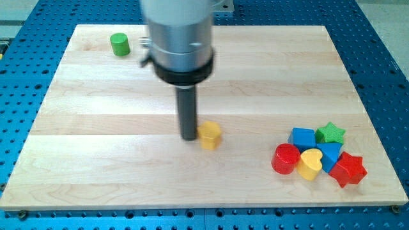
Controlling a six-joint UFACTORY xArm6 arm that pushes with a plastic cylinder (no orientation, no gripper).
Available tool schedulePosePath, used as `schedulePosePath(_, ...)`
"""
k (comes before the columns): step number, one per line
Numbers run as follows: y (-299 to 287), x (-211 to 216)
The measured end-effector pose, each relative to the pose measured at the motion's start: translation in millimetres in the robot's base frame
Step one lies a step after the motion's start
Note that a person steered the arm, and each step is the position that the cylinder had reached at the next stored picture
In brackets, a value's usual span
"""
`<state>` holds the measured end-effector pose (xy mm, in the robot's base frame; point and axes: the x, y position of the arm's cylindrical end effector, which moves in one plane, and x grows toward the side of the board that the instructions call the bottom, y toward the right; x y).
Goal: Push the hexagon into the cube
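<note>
A yellow hexagon [209, 135] lies near the middle of the wooden board [96, 128]. My tip [189, 137] stands right against its left side, touching or nearly so. A blue cube [302, 137] sits at the view's right in a cluster of blocks, well to the right of the hexagon.
The cluster by the cube holds a green star [331, 133], a red cylinder [285, 158], a yellow heart [310, 163], another blue block [330, 154] and a red star [348, 169]. A green cylinder [119, 44] stands at the view's top left.
</note>
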<state>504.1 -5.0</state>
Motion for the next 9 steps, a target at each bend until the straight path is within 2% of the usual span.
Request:
schedulePosePath(1,44,0)
schedulePosePath(2,4,2)
schedulePosePath(4,38,50)
schedulePosePath(6,40,33)
schedulePosePath(8,93,30)
schedulePosePath(9,89,11)
